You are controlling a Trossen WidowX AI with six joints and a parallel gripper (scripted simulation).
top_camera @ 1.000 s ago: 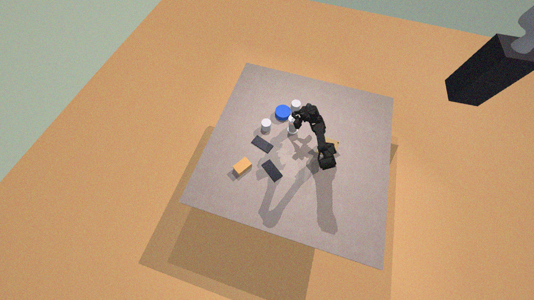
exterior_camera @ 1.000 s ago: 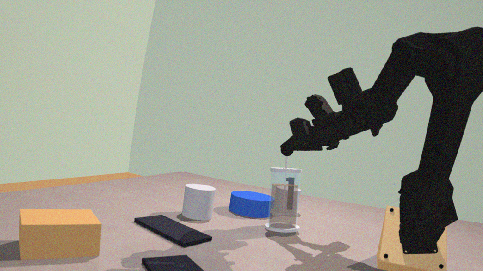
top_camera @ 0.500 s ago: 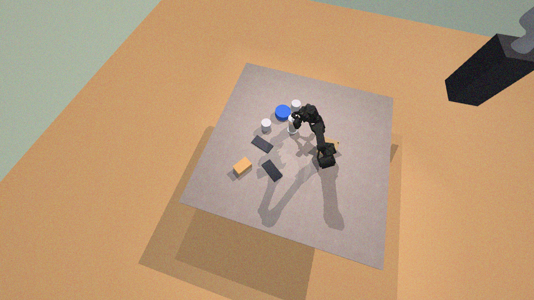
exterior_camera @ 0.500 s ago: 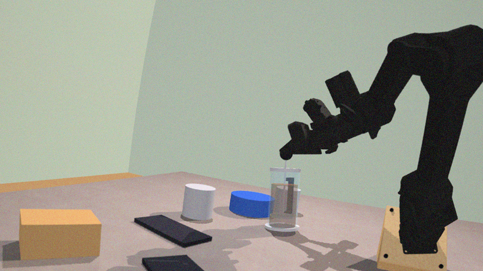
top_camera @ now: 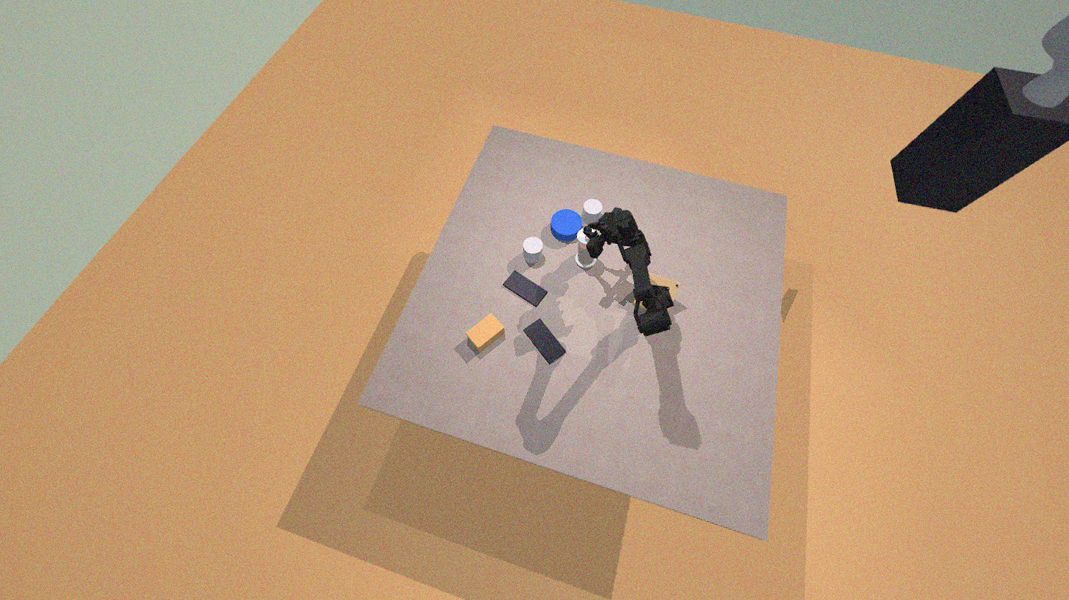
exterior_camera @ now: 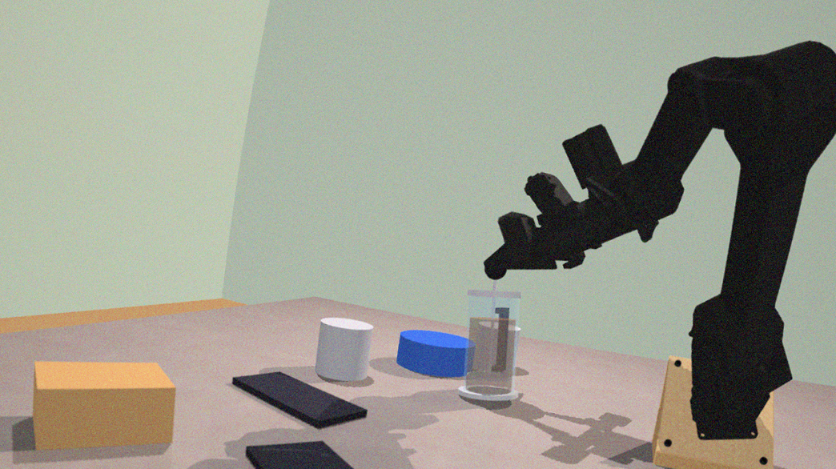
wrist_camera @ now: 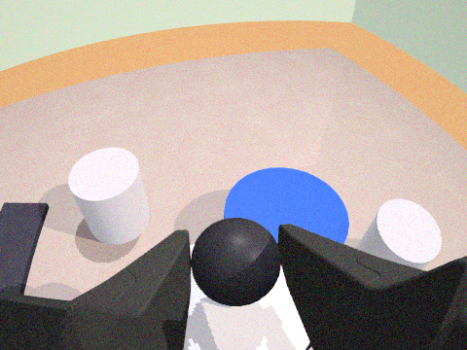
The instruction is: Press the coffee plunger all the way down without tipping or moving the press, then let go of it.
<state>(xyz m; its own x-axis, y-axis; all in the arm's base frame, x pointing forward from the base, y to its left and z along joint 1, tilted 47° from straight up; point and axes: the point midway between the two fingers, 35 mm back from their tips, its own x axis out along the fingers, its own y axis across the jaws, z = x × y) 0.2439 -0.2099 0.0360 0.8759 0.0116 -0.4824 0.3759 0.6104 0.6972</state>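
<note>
Clear glassy press (exterior_camera: 492,344); glossy black knob (wrist_camera: 235,261).

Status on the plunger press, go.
Gripper shut on the knob. Knob just above the press lid, short bit of rod showing; press tilted slightly. Blue disc and white cylinder nearby, not in the way.

Two white cylinders (top_camera: 531,248), two slabs (top_camera: 525,288).
</note>
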